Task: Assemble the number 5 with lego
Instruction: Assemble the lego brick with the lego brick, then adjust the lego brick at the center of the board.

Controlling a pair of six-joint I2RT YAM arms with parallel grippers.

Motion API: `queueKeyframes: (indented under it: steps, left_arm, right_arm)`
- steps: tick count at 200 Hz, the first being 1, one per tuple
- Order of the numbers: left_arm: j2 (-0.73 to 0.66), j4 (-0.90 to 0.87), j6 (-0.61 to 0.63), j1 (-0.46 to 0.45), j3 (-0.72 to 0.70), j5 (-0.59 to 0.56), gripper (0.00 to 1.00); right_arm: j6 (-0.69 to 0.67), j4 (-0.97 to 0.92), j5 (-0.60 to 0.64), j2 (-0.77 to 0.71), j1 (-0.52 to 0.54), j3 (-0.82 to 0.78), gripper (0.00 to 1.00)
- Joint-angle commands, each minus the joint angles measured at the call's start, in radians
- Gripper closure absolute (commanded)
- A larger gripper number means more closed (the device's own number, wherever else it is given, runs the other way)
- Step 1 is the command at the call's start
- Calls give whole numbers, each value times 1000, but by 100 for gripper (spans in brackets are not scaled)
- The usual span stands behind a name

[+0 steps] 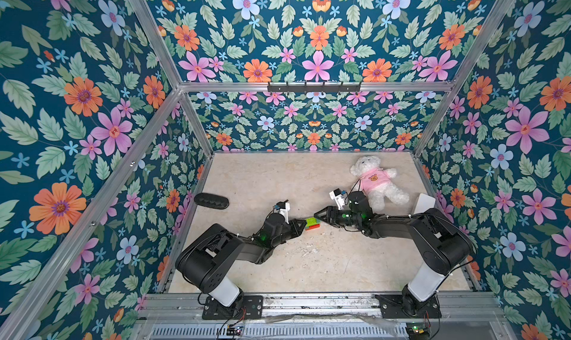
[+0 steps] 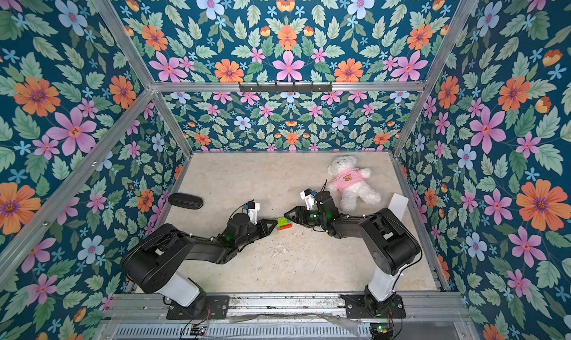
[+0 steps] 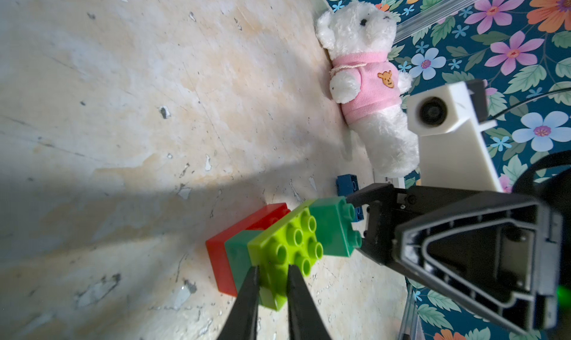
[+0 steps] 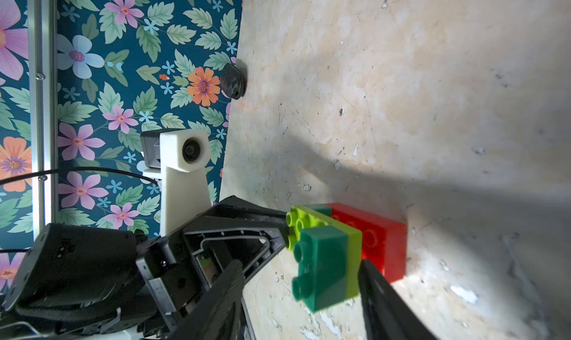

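Observation:
A joined lego stack [image 1: 312, 223] lies on its side mid-table, also seen in a top view [image 2: 283, 223]: red brick [image 3: 221, 255], dark green, lime brick [image 3: 287, 245], dark green brick [image 3: 330, 230]. My left gripper [image 3: 272, 270] is shut on the lime brick's end. My right gripper [image 4: 301, 264] stands open around the end dark green brick [image 4: 321, 261], with a gap on the stud side. A blue brick [image 3: 347, 184] lies apart on the table, behind the right gripper and toward the teddy.
A white teddy [image 1: 378, 180] in a pink shirt lies at the back right. A black oblong object [image 1: 211, 201] rests by the left wall. A white flat piece [image 1: 425, 203] leans near the right wall, behind the right arm.

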Motion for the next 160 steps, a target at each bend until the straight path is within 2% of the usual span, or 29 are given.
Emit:
queueKeyframes:
  steps: [1,112,160]
  left_arm:
    - [4,-255,30,1,-3,-38,79]
    - [-87,-359,57,1,82,-29,70]
    - [-129,-417,78,2,135,-37,64]
  right_arm:
    - [-55,-76,30,-29,-4,6,38]
    - [-84,-242,144,-216,-5,-59,40]
    - [-66,-278,183,-238,45,-75,41]
